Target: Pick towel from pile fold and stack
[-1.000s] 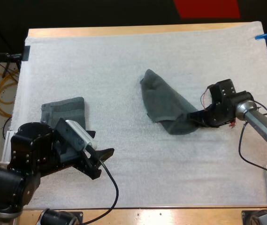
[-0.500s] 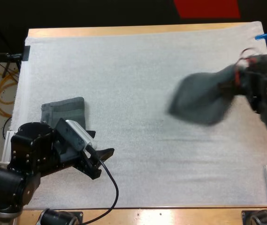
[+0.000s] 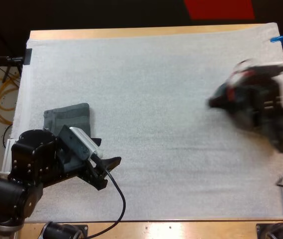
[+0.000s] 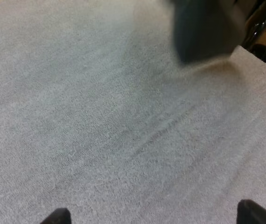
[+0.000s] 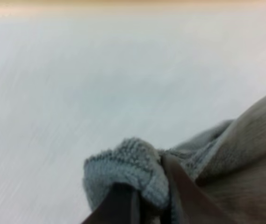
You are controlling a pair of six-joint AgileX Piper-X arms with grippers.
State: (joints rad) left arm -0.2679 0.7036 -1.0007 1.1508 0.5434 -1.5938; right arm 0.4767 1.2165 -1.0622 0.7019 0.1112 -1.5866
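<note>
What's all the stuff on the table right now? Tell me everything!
folded towel: one, dark grey-green, lying on the mat at its left side, next to the left arm
held towel: one, grey-green, bunched up and lifted off the mat at its right side
mat: one, white, covering most of the table
table: one, wooden, its edges showing around the mat
left arm: one, black, jaws open over bare mat
right arm: one, dark, jaws pinching an edge of the held towel
</note>
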